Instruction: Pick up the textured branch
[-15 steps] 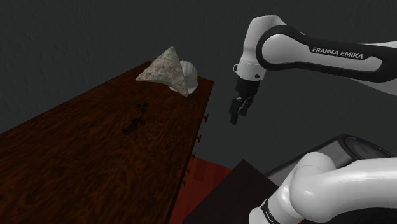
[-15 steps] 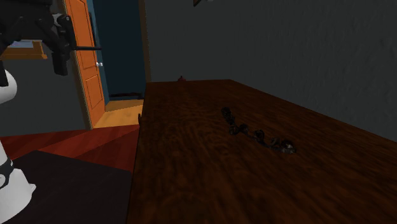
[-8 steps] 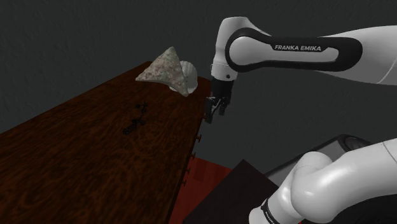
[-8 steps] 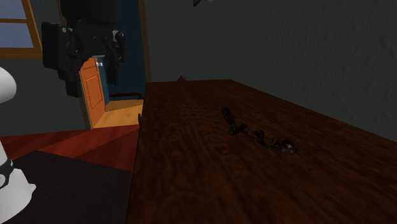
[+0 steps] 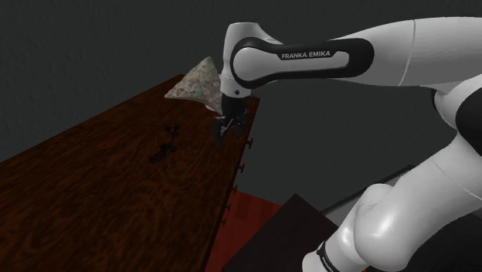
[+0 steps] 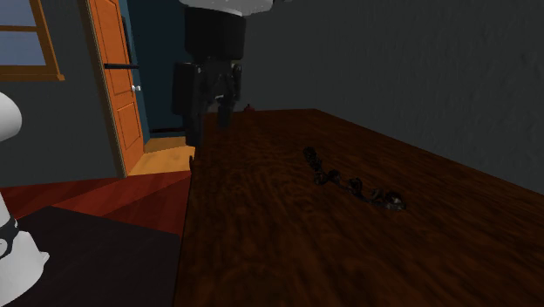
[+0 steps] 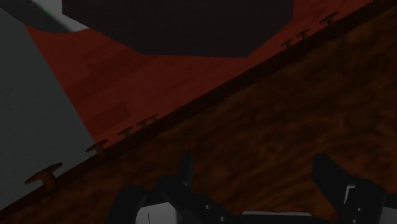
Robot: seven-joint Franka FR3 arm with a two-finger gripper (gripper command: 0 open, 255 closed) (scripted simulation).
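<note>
Hovering above the right edge of the dark table (image 5: 77,202) in the shoulder view, the black gripper (image 5: 223,130) is apart from the thin dark branch (image 5: 164,147) lying mid-table. Second exterior view: branch (image 6: 349,182) right, gripper (image 6: 212,119) left of centre. Wrist view: fingers (image 7: 186,170) spread, holding nothing

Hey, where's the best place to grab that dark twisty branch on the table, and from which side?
Probably at its middle, coming straight down from above: the branch lies flat on the wooden table, long, thin and knobbly, so the open gripper should close across its length.
</note>
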